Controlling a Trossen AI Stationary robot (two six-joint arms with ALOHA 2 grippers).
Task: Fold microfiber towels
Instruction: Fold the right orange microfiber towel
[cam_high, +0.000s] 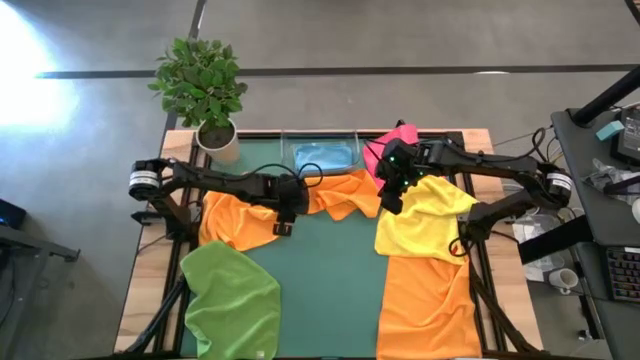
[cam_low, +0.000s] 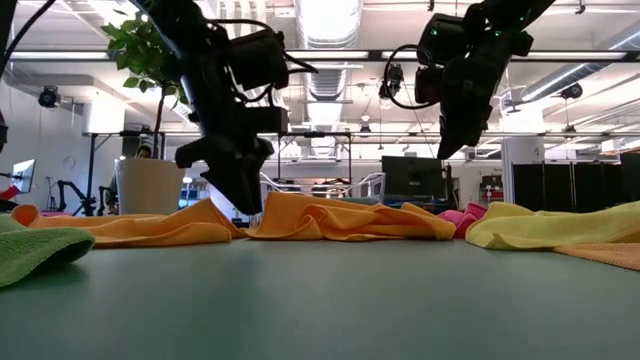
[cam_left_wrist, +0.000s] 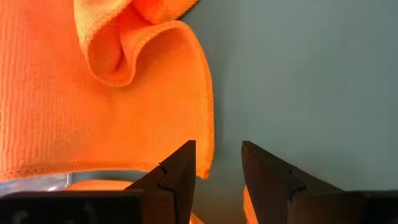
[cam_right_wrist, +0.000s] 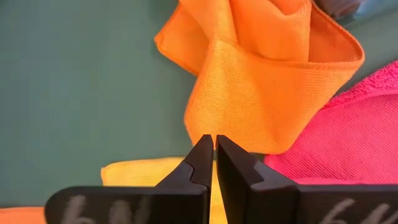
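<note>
- Two claws: left claw (cam_left_wrist: 217, 177) spread, low at the orange towel (cam_high: 240, 222) edge; right claw (cam_right_wrist: 215, 163) pressed together, empty, above the yellow towel (cam_high: 425, 225).
- Orange towel lies crumpled beside the plant (cam_high: 203, 85); soft, floppy, so pinch a corner.

Grey polished concrete floor (cam_high: 420, 40), bright ceiling strip lights (cam_low: 330, 20), leafy green potted plant (cam_high: 203, 80) at wooden table corner
</note>
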